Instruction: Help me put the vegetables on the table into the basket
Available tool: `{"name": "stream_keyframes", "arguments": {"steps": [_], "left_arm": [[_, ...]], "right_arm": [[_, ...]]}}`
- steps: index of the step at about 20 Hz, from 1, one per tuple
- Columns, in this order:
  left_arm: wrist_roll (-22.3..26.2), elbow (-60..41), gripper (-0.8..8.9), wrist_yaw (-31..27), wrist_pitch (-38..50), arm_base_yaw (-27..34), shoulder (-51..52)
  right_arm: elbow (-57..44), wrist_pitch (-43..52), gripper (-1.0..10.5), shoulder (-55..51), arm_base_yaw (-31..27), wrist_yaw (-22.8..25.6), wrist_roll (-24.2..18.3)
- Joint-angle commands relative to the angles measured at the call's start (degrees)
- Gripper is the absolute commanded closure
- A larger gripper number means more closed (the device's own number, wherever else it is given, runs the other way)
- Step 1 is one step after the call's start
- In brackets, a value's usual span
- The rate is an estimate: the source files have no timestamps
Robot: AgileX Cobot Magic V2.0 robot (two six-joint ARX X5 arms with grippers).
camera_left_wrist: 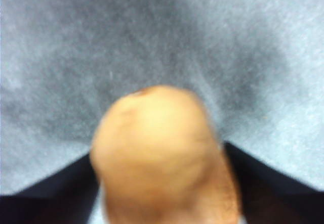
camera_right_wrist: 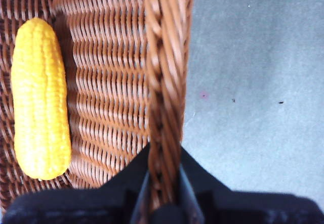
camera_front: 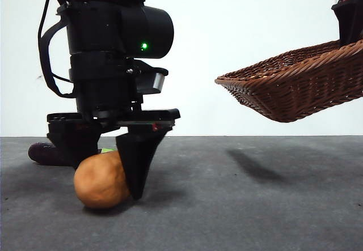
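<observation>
The orange-brown potato point(camera_front: 101, 181) rests on the dark grey table point(camera_front: 238, 205) at the left. My left gripper point(camera_front: 105, 183) stands over it with one black jaw on each side, closing on it; in the left wrist view the potato point(camera_left_wrist: 159, 158) fills the gap between the jaws of the left gripper point(camera_left_wrist: 162, 193). My right gripper point(camera_front: 347, 18) holds the brown wicker basket point(camera_front: 295, 86) tilted in the air at the right, shut on the braided rim point(camera_right_wrist: 164, 82). A yellow corn-like piece point(camera_right_wrist: 40, 92) lies inside the basket. The purple eggplant point(camera_front: 44, 152) lies behind the left arm, mostly hidden.
The basket casts a shadow point(camera_front: 255, 163) on the table between the potato and the basket. A plain white wall stands behind the table.
</observation>
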State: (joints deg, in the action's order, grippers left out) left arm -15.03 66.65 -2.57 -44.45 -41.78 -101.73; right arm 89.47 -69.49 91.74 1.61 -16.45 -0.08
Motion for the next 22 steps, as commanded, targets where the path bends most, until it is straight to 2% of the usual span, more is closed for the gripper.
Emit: {"name": "stream_keyframes", "arguments": {"steps": [1, 5, 7, 9, 12, 16, 19, 22], "left_arm": [[2.3, 0.3, 8.22, 1.7, -1.3, 0.1, 1.2], [2.7, 3.1, 8.21, 7.4, -6.0, -0.5, 7.8], [2.6, 3.9, 8.18, 12.2, -2.1, -1.2, 13.6], [2.3, 4.1, 8.18, 14.6, 5.2, -2.1, 18.8], [-0.4, 4.1, 8.18, 14.6, 15.1, -2.8, 22.7], [-1.5, 4.5, 8.18, 14.5, 20.6, -1.0, 22.6], [-1.7, 4.7, 8.18, 14.6, 21.8, 1.6, 22.6], [-1.2, 4.7, 8.17, 14.6, 18.4, 4.7, 22.3]], "right_arm": [[0.1, 0.4, 9.6, -0.1, 0.2, -0.7, -0.7], [0.1, 0.4, 9.6, -0.1, 0.2, -0.7, -0.6], [0.1, 0.4, 9.6, -0.1, 0.3, -0.8, -0.6], [0.1, 0.5, 9.6, -0.1, 0.6, -0.8, -0.3], [0.1, -0.1, 9.6, -0.1, 2.1, -2.2, -0.2], [0.1, -1.5, 9.6, -0.1, 8.0, -2.2, -0.2], [0.1, -1.5, 9.6, -0.1, 13.1, -2.2, -0.1], [0.1, -1.4, 9.6, -0.1, 18.7, -2.2, 0.0]]}}
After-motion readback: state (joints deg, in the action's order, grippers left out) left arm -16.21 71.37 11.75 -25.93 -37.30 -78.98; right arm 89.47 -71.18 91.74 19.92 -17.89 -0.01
